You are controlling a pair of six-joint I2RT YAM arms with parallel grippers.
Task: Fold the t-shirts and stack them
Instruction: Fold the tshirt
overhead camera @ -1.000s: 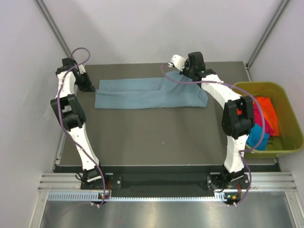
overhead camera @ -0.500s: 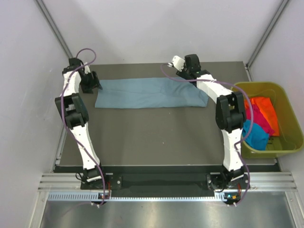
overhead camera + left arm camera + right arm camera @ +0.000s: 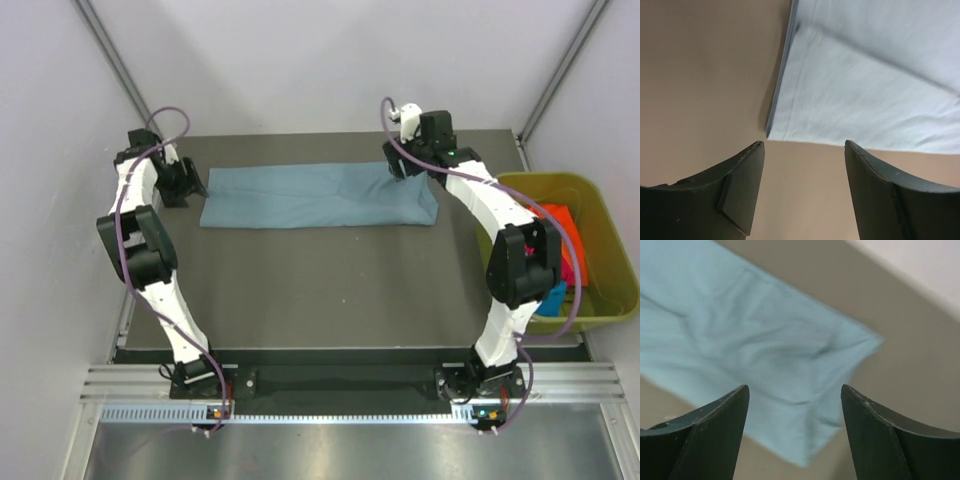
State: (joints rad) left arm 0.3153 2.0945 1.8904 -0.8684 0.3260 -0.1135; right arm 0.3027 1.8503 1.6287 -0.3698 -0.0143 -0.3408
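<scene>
Largely hidden behind the right arm [image 3: 482, 196], binned t-shirts [image 3: 566, 222] seem orange, pink and blue.

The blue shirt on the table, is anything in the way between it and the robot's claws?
No, nothing visible. The left gripper hangs open beside the left end of the grey-blue t-shirt, and the right gripper hangs open above its right end.
</scene>
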